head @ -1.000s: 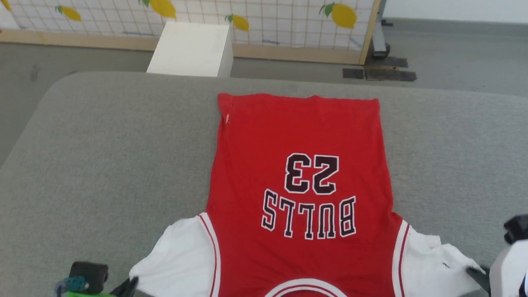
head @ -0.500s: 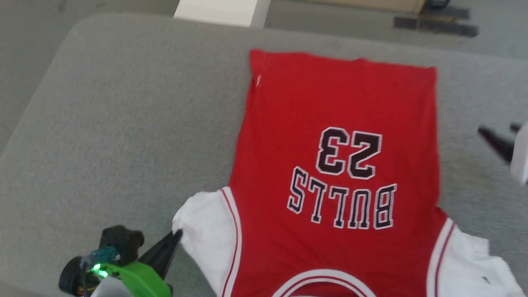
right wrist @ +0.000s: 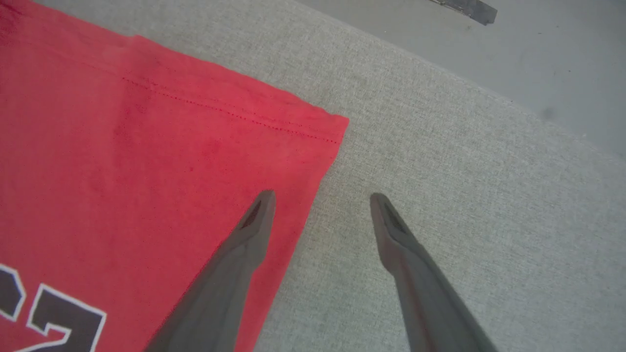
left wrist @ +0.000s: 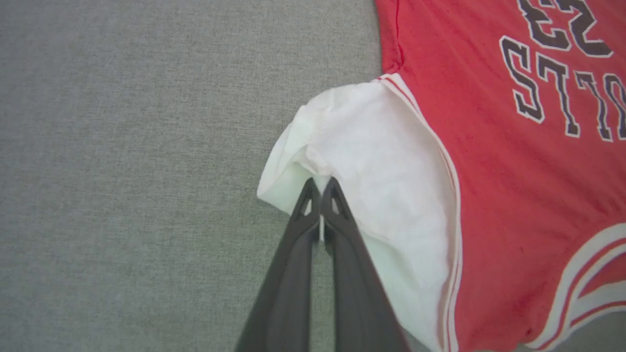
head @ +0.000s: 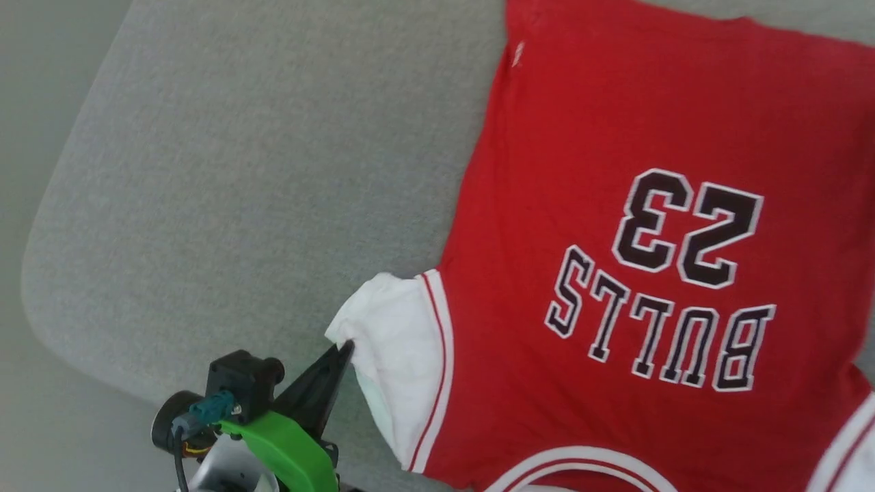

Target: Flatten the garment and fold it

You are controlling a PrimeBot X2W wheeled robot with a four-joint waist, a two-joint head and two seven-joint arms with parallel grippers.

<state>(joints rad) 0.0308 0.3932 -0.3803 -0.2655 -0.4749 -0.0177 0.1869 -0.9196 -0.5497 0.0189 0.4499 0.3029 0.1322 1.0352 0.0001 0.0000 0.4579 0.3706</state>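
The garment (head: 615, 123), a red shirt with white sleeves and upside-down "BULLS 23" lettering, lies mostly flat on a grey cushion (head: 239, 171). My left gripper (head: 345, 350) is shut on the outer edge of its white left sleeve (head: 396, 328). In the left wrist view the fingertips (left wrist: 320, 185) pinch a fold of that sleeve (left wrist: 386, 146), which bunches around them. My right gripper (right wrist: 320, 198) is open above the garment's (right wrist: 146, 146) side edge near the hem corner. One finger is over red cloth, the other over bare cushion (right wrist: 440, 146).
The cushion's rounded corner and left edge (head: 41, 273) border grey floor (head: 27, 82). In the right wrist view, floor (right wrist: 538, 54) lies beyond the cushion's far edge, with a dark flat object (right wrist: 469, 10) on it. Bare cushion lies left of the garment.
The head camera has swung down and left. My right gripper has let go of the right sleeve, opened and moved toward the hem. The left gripper now pinches the left sleeve.
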